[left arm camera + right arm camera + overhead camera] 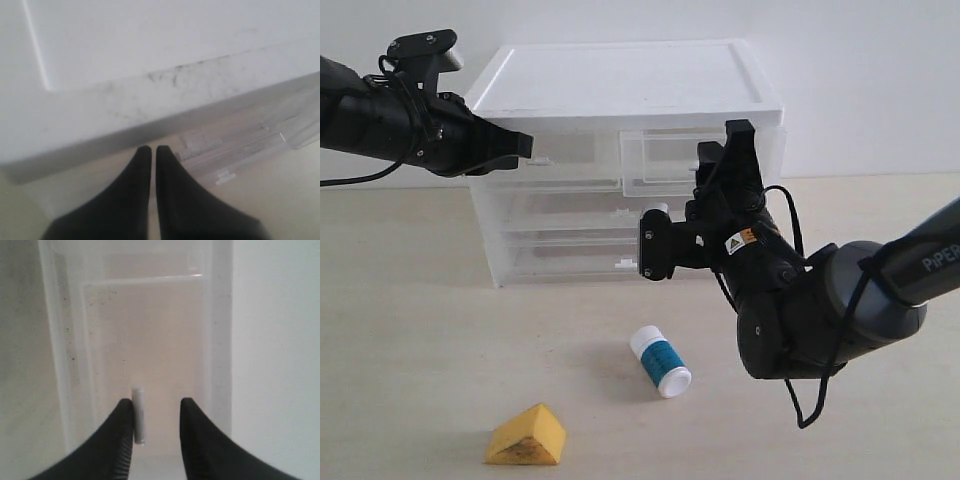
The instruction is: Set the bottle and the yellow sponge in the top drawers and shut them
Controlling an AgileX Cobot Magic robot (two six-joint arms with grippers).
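Clear plastic top right drawer (670, 160) sticks out a bit. The half-open right hand (156, 407) sits around its little white tab (138, 415), likely to pull. The left hand (153, 150) is pinched shut.

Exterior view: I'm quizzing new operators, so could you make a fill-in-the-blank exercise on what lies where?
The bottle lies on its ____ on the table.
The wedge-shaped sponge is ____ in colour.
The left end effector, up by the cabinet, is ____.
Missing words: side; yellow; shut.
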